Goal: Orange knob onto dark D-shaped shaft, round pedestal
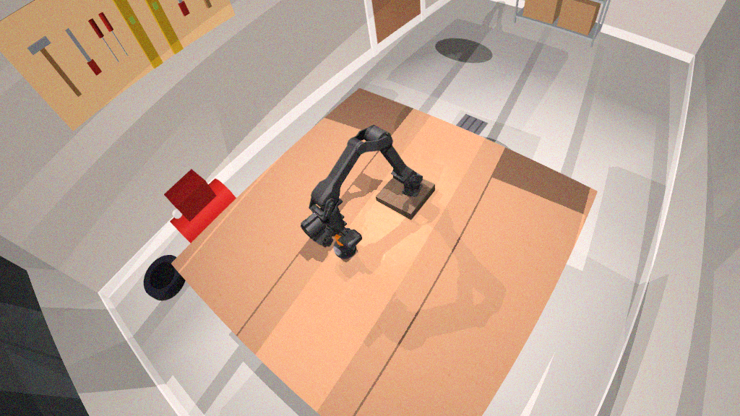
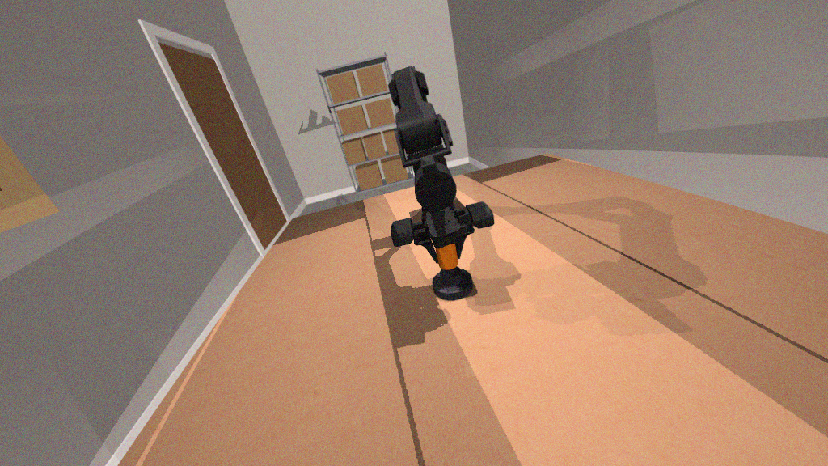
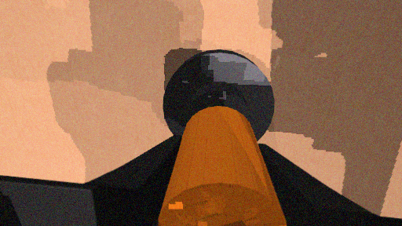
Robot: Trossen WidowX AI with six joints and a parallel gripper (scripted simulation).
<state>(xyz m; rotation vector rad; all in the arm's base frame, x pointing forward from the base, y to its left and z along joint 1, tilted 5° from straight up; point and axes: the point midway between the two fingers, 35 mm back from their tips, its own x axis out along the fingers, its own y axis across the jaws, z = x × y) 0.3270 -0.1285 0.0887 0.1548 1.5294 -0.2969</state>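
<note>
The orange knob [image 1: 337, 238] [image 2: 447, 256] [image 3: 220, 157] is held between the fingers of my gripper [image 2: 446, 252] [image 3: 218, 147], which is shut on it. The knob is directly over the round dark pedestal [image 1: 345, 253] [image 2: 452, 287] [image 3: 239, 71], and in the exterior view its lower end is at the pedestal's narrow raised middle, above the wide base. Whether it touches there cannot be told. The D-shaped shaft is hidden by the knob, and so is its flat side. In the wrist view the knob covers the near part of the pedestal.
The arm's square base plate [image 1: 395, 200] stands behind on the wooden table [image 1: 290, 331]. Shadows of the arm fall across the table around the pedestal. A red object [image 1: 207, 211] and a dark ring-shaped object [image 1: 148, 279] are beyond the table's left edge.
</note>
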